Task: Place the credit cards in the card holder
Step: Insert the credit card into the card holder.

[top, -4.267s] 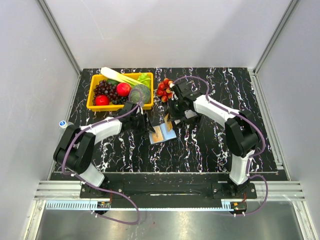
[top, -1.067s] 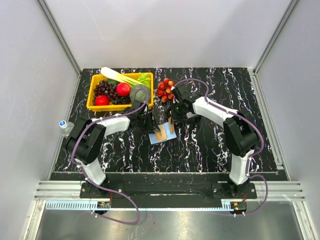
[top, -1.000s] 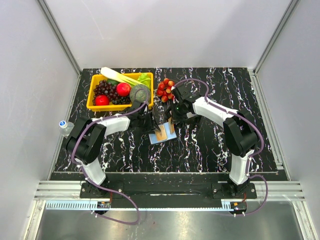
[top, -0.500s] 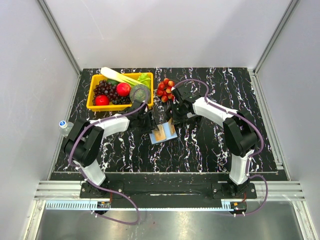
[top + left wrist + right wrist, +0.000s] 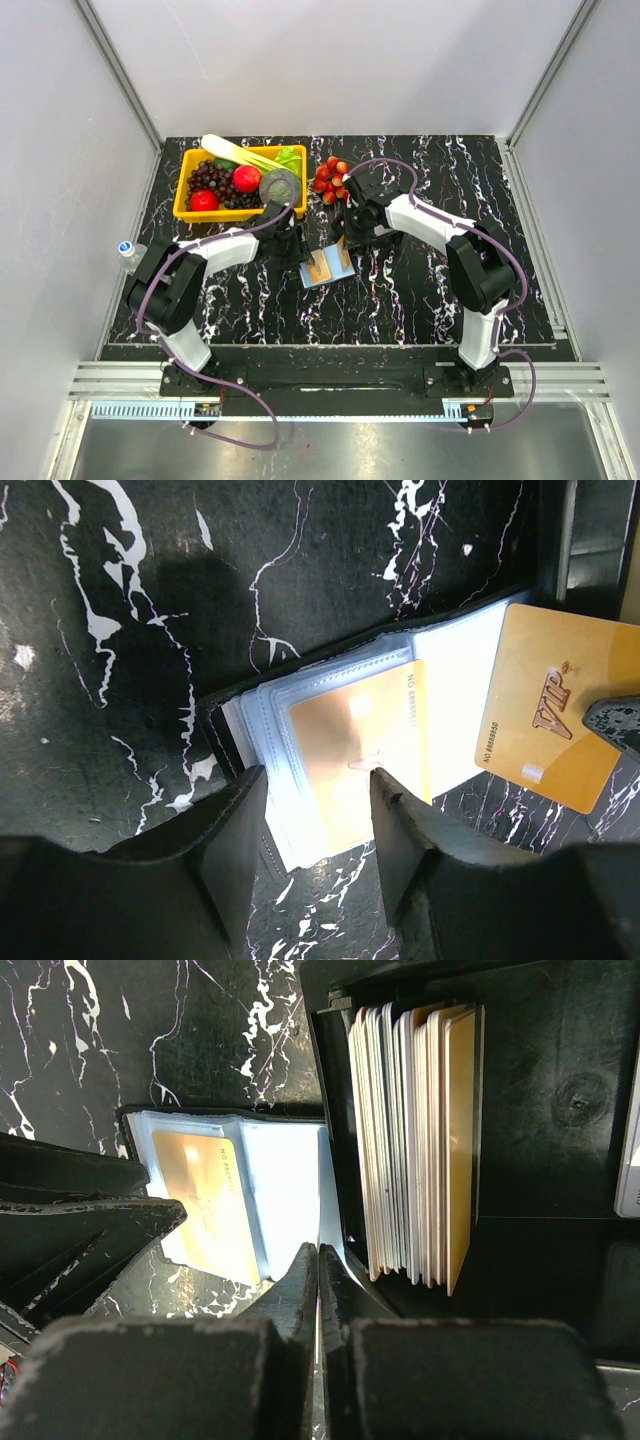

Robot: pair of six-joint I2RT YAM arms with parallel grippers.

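The card holder (image 5: 328,268) lies open on the table, black outside and light blue inside (image 5: 450,675). One gold credit card (image 5: 350,750) sits in a clear sleeve. A second gold card marked VIP (image 5: 545,710) hangs tilted over the holder's right half, and my right gripper (image 5: 318,1260) is shut on its edge; a right fingertip (image 5: 612,718) shows at the card's rim. My left gripper (image 5: 315,775) stands open, its fingers straddling the holder's near edge above the sleeved card. In the top view the left gripper (image 5: 300,250) and right gripper (image 5: 343,243) flank the holder.
A deeper black tray (image 5: 560,1100) with a standing stack of several cards (image 5: 410,1140) sits right beside the holder. A yellow basket (image 5: 178,205) of fruit and vegetables stands at the back left, red fruits (image 5: 330,178) next to it, and a small bottle (image 5: 130,253) at the left edge.
My right gripper's jaws have closed fully on the card. My left jaws have widened slightly. Both arms have hardly shifted over the holder.
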